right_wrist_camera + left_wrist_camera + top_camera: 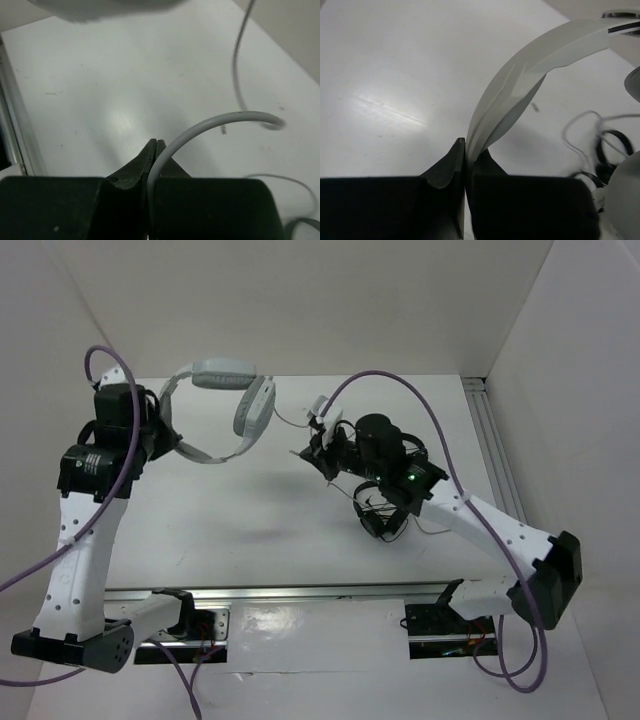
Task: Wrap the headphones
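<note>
Was probably a robot lab test cell: white surface (250,510) boxed by white panels (300,300), aluminium rail (300,592) along near edge, left arm (80,540) and right arm (500,535) bolted there.

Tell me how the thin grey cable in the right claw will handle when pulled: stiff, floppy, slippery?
Probably floppy but slightly springy: the cable arcs out of the shut right claw in a smooth curve, not hanging limp. It looks thin and smooth, so it may slide through the pinch under tension. Being so thin, it likely weighs little.
</note>
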Controlling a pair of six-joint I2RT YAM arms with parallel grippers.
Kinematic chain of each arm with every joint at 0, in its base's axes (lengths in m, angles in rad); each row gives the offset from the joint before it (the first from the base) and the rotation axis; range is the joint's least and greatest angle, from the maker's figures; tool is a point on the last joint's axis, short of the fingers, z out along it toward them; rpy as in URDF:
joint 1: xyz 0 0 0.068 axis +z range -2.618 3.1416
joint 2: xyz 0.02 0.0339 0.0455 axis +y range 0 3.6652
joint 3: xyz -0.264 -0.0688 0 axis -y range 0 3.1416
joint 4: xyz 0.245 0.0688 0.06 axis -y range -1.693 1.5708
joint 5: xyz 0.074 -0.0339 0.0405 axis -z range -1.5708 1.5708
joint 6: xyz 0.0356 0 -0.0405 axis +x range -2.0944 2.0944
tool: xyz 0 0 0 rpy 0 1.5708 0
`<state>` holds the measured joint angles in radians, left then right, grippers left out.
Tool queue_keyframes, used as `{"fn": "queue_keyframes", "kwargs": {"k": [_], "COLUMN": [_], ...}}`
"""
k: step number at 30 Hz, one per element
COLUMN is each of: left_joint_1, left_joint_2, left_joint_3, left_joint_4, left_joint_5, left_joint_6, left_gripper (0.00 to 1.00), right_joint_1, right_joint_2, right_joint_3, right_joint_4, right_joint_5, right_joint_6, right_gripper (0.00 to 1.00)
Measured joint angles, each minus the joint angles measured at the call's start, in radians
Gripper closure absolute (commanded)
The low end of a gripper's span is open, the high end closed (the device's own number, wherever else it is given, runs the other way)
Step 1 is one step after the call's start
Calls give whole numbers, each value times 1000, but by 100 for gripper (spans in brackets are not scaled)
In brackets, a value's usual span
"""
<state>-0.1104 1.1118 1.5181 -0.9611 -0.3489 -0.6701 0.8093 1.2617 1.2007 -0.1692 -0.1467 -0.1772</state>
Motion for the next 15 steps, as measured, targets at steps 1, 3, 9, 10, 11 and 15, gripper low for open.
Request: {"fn": "queue_keyframes", "kwargs": {"k": [1,3,9,10,11,15], "left_joint_1": [0,-3,-10,-10,-10,-10], "left_joint_2": [5,20,51,50,50,50], "left_joint_3": [37,121,292,301,311,315], "left_joint_4": [8,11,-29,-38,-53,-95], "left_joint_5": [47,134,226,233,243,272], "left_joint_6": [9,29,86,93,100,121], "left_gripper": [100,100,100,100,100,100], "right_joint_1": [-13,-37,-98,-109,-124,-169], "right_joint_2": [33,89,129,121,109,50], "right_joint_3": [-24,-82,-255,-266,-280,-296], "right_joint_4": [54,125,300,335,388,538], "right_joint_5": [-58,-139,-325,-347,-371,-432], "right_joint_6": [25,64,191,209,233,311], "right_gripper": [100,92,38,37,35,23]}}
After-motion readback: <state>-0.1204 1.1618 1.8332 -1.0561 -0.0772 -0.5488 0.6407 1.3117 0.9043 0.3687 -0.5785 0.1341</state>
